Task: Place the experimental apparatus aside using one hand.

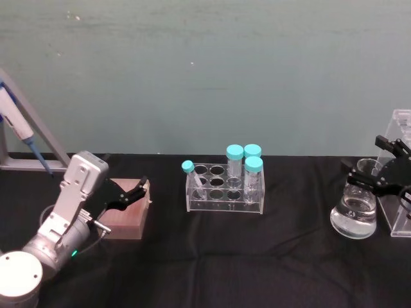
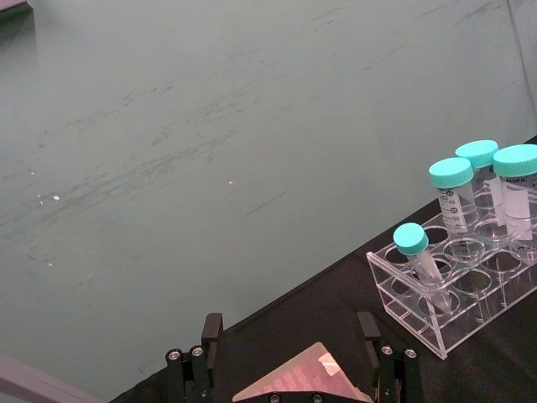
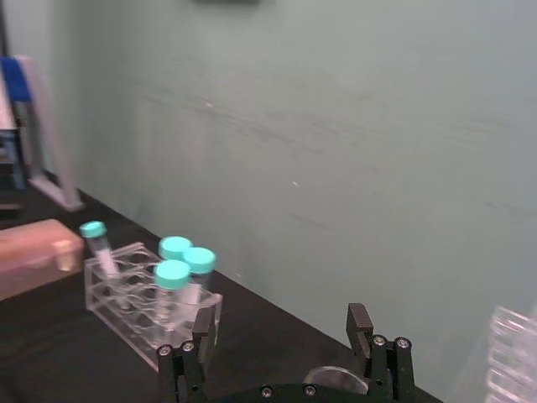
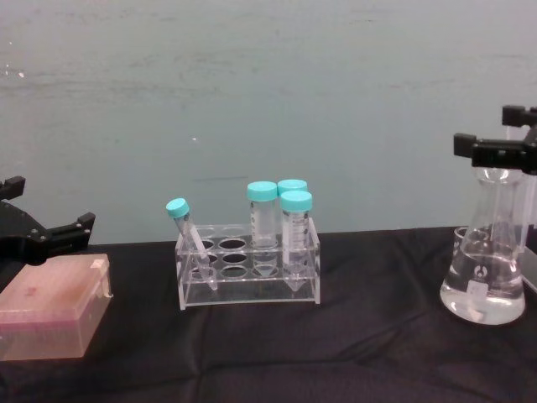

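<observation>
My right gripper [image 1: 376, 168] sits at the far right of the black surface [image 1: 257, 256], its fingers [image 4: 464, 144] spread open above the rim of the conical flask [image 4: 485, 277]. The flask stands upright on the surface with clear liquid pooled in its wide base. Just behind it, to the right, is the tall clear acrylic stand [image 1: 399, 160], and a small glass beaker [image 4: 461, 243] peeks out just beside the flask's left shoulder.

My left gripper [image 1: 131, 191], on its silver wrist, hangs over the pinkish box [image 4: 54, 306] at the left of the surface, fingers [image 4: 82, 223] spread apart and holding nothing.

Between the two, at the middle of the surface, a clear tube rack [image 1: 225, 189] carries four teal-capped tubes [image 1: 253, 176], one of them leaning at the left end. A blue pipette [image 1: 19, 125] rests on a grey stand at the far left
</observation>
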Action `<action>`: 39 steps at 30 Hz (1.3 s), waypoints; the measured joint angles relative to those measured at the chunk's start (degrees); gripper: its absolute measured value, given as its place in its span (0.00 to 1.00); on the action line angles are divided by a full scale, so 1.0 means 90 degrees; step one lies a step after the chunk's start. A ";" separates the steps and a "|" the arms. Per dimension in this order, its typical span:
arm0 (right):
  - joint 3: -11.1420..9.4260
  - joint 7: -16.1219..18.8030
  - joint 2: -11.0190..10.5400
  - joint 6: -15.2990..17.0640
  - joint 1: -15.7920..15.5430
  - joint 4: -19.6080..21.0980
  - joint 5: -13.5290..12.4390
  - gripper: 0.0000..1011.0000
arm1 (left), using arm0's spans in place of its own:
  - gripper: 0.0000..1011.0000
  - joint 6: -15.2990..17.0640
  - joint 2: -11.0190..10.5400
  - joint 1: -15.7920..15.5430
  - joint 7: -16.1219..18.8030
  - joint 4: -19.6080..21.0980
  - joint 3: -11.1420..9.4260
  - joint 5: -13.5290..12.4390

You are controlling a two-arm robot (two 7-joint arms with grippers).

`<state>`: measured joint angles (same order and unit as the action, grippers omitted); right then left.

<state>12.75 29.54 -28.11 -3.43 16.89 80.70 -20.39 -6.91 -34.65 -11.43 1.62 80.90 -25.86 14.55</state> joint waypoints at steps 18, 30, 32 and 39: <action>0.0082 0.0754 -0.0747 0.0178 -0.0805 0.0820 -0.0912 0.99 | 0.99 0.0000 0.0000 0.0000 0.0000 0.0000 0.0000 0.0000; 0.0342 0.0685 -0.0968 0.0604 -0.1054 0.0635 -0.1136 0.99 | 0.99 0.0000 0.0000 0.0001 0.0000 0.0000 0.0000 0.0000; 0.0389 0.0641 -0.1002 0.0680 -0.1092 0.0588 -0.1171 0.99 | 0.99 0.0000 0.0000 0.0000 0.0000 0.0000 0.0000 0.0000; 0.0456 0.0497 -0.1099 0.0779 -0.1180 0.0520 -0.1256 0.99 | 0.99 0.0000 0.0000 0.0000 0.0000 0.0000 0.0000 0.0000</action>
<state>16.85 34.01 -38.00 3.58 6.28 85.38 -31.70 -6.90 -34.65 -11.43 1.62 80.90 -25.86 14.55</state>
